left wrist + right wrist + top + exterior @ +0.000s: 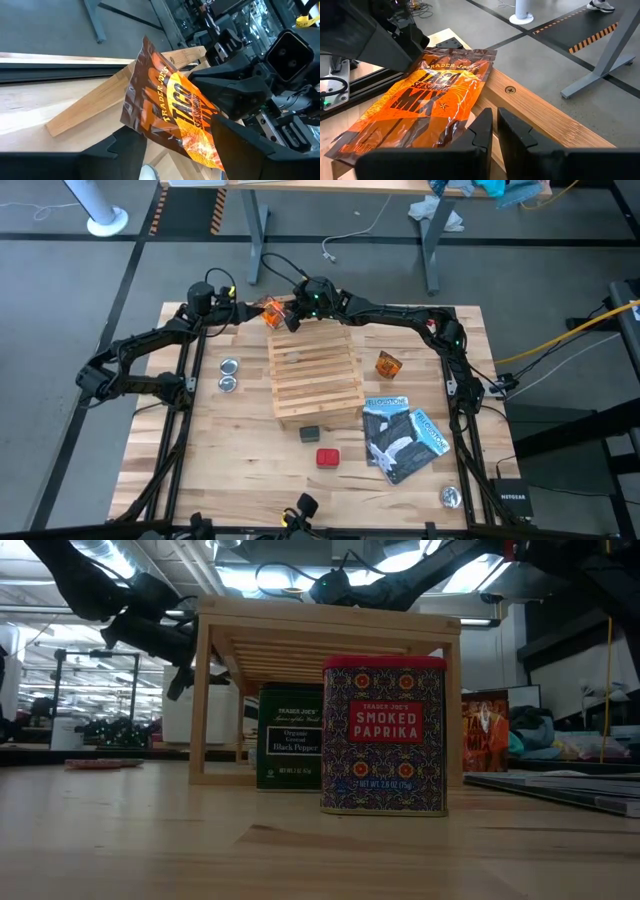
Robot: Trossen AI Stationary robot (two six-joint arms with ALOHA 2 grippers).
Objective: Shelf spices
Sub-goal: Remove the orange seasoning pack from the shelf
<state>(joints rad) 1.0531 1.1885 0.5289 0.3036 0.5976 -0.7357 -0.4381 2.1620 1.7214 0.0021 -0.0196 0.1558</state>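
Handover point sits at the far edge of the shelf (316,376), where both my arms meet over one orange taco seasoning packet (273,312). My left jaws (170,145) are half open around one end of that packet, not yet gripping it, above the shelf's far rail. My right jaws (494,131) are pressed nearly shut on the packet's other edge, holding it. A second orange packet (388,364) lies on the bench (240,460) right of the shelf, and the dark green pepper box (309,433) and the red paprika box (327,457) stand on the bench in front of it, none shelved yet. Two silver tins (229,374) and the booklets (402,437) lie clear of the work. Risk, in my judgement: the crinkly film is slick and limp, so a release by the right jaws before the left has a true grip would drop the packet behind the shelf or through the slats. The two wrists are also very close; any sideways correction could knock them together or nudge the shelf.
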